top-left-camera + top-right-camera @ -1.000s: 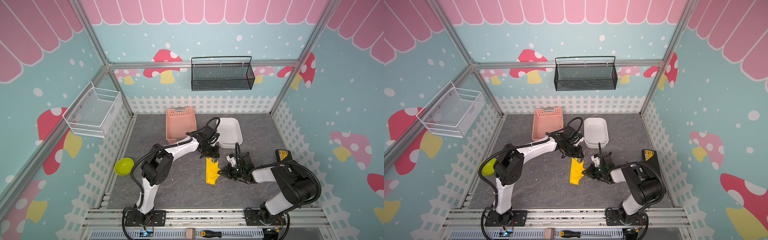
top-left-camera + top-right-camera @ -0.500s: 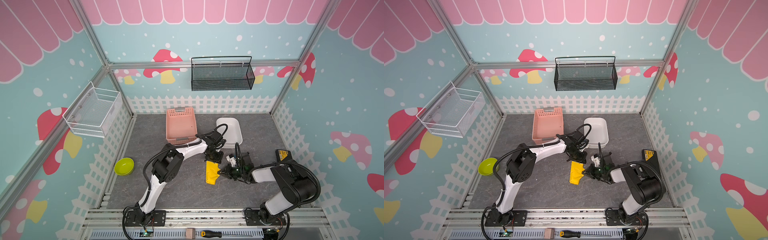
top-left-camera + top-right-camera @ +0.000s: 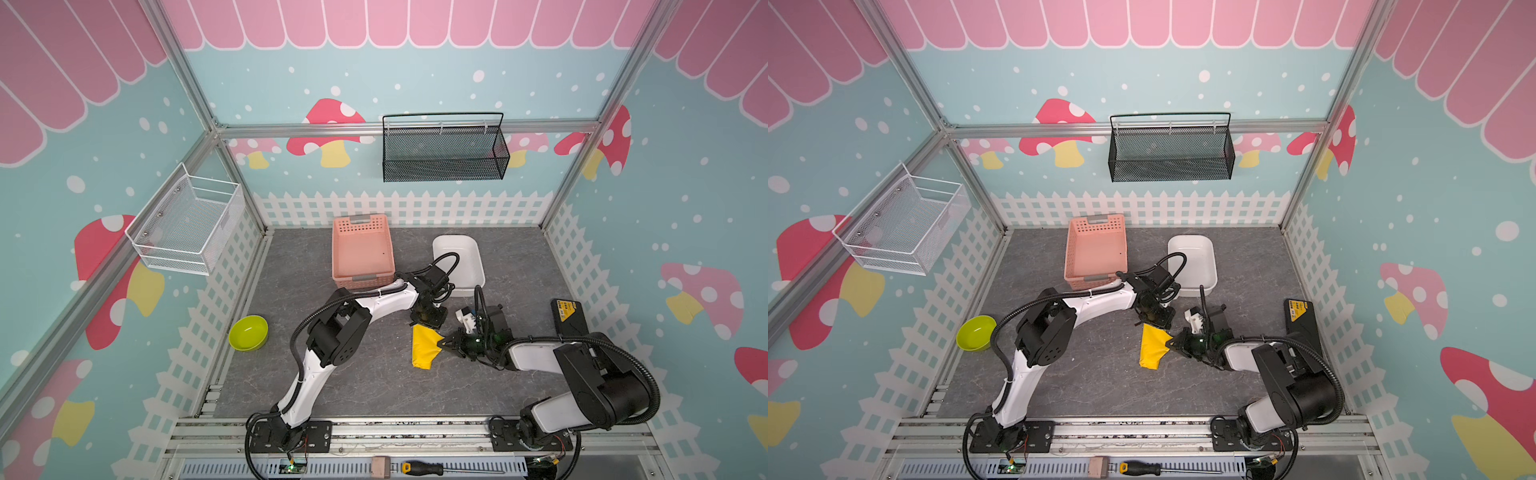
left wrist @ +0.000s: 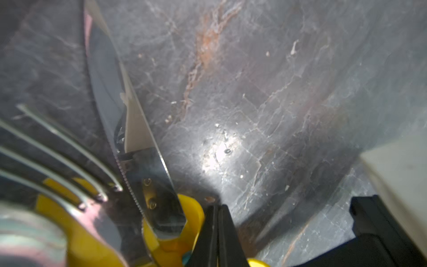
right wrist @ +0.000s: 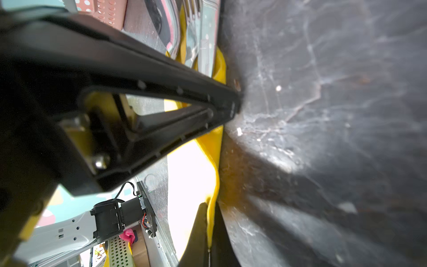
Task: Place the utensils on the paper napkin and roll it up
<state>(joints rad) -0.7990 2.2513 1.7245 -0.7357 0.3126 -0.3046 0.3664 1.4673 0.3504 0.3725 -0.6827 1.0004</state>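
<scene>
Now the napkin (image 3: 423,348) lies on the table (image 3: 353,374) as a half-made roll, long axis running far to near, utensils (image 4: 147,175) sticking out at its far end. The left claw (image 3: 427,321), closed, sits at that far end, nearest them; the right claw (image 3: 443,343) pinches the side edge. A second ago the left claw stood farther back

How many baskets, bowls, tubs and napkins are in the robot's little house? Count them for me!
Baskets: 3 (pink basket, white wire basket, black mesh basket)
Bowls: 1 (green bowl)
Tubs: 1 (white tub)
Napkins: 1 (yellow paper napkin)
Total: 6
</scene>
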